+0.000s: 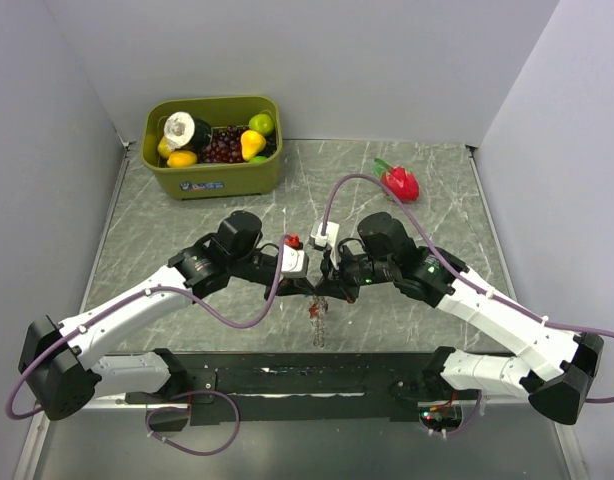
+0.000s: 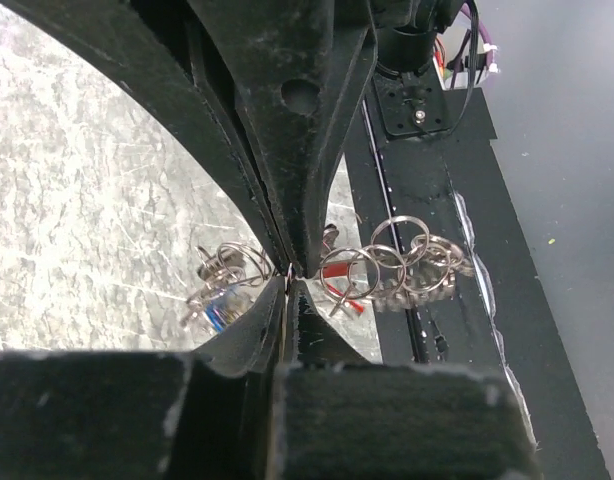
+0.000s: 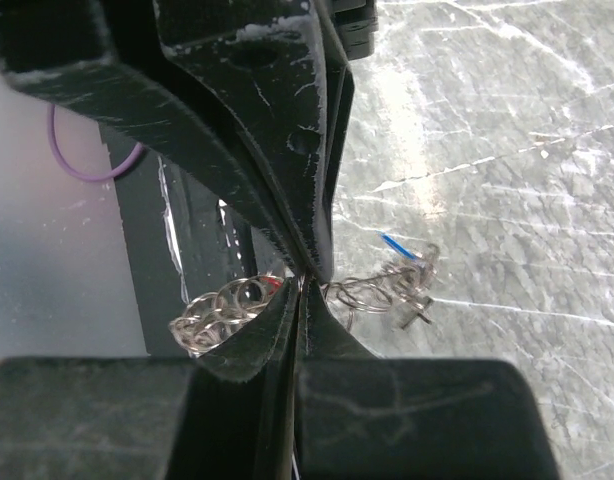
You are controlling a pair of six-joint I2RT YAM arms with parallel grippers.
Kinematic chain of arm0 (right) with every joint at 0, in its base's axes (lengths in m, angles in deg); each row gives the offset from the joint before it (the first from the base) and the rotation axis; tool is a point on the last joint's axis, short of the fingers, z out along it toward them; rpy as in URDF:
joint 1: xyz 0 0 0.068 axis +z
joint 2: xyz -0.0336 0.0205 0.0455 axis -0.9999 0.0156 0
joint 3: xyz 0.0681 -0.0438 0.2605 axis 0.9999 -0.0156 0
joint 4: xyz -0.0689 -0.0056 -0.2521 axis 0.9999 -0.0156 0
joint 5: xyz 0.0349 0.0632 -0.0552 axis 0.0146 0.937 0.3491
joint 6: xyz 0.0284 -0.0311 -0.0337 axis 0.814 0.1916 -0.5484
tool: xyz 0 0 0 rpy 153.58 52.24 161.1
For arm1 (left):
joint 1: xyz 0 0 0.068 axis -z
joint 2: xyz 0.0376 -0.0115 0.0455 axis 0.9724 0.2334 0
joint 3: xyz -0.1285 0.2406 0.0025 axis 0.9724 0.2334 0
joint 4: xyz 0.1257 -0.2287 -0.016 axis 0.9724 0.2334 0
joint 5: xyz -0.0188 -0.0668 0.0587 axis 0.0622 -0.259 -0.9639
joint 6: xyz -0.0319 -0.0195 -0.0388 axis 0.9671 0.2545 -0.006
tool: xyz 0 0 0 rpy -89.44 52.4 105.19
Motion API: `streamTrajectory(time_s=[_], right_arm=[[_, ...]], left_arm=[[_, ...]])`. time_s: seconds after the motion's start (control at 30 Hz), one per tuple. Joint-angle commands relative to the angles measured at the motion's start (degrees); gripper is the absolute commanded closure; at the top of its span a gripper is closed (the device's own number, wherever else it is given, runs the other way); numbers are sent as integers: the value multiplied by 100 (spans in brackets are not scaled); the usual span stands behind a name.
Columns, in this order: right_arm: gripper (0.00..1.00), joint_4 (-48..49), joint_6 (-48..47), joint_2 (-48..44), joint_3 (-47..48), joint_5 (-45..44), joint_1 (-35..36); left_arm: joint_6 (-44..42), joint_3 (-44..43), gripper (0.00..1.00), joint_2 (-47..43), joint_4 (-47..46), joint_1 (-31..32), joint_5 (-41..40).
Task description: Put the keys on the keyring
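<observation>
Left tool (image 2: pixel 290 272) and right tool (image 3: pixel 305 278) pinch the keyring (image 2: pixel 387 262) near the table (image 1: pixel 147 240) edge.

In the top view the keys (image 1: pixel 315 312) hang as one small dark bunch, too small to tell one from another. In the left wrist view the left gripper (image 2: pixel 290 272), closed on the rings (image 2: pixel 397 255), hides the middle of the bunch, and the blue head (image 2: pixel 215 316) is blurred. In the right wrist view the right gripper (image 3: pixel 305 278), also closed on the rings, covers the same part; the red head (image 3: pixel 273 285) shows only in part
</observation>
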Motion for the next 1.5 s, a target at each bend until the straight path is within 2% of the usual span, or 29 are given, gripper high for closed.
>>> streamTrajectory(time_s=[0.0,0.33,0.37,0.47,0.57,0.7,0.97,1.07,1.1,1.23,1.3,1.47], right_arm=[[100,405,-4,-105,161,111,-17],[100,467,-13,-87,134,-3,-17],[81,484,5,-122,117,-47,-17],[61,659,84,-271,56,-267,-17],[48,870,198,-464,-23,-407,-17],[39,1046,330,-676,-120,-733,-52],[37,1354,637,-1255,-463,-567,-499],[38,1661,734,-1632,-709,-84,-771],[38,1766,760,-1721,-762,326,-834],[39,1978,787,-1942,-841,1241,-975],[44,1891,708,-1845,-806,1533,-1001],[60,1838,646,-1573,-797,2184,-1010]], left_arm=[[-67,-170,99,1,-404,25,261],[284,303,99,-306,-1150,17,209],[450,374,99,-402,-1281,17,165],[732,629,99,-560,-1817,17,-2],[1074,892,99,-692,-2388,17,-134],[1584,1297,99,-824,-3363,17,-257],[2376,2298,99,-1289,-5550,17,-748],[2779,2659,99,-1457,-6367,8,-942],[2851,2729,99,-1475,-6528,-10,-951],[3307,2941,99,-1361,-7336,-80,-706],[3563,2959,99,-1212,-7705,-106,-618],[3905,2809,99,-957,-7856,-194,-47]])
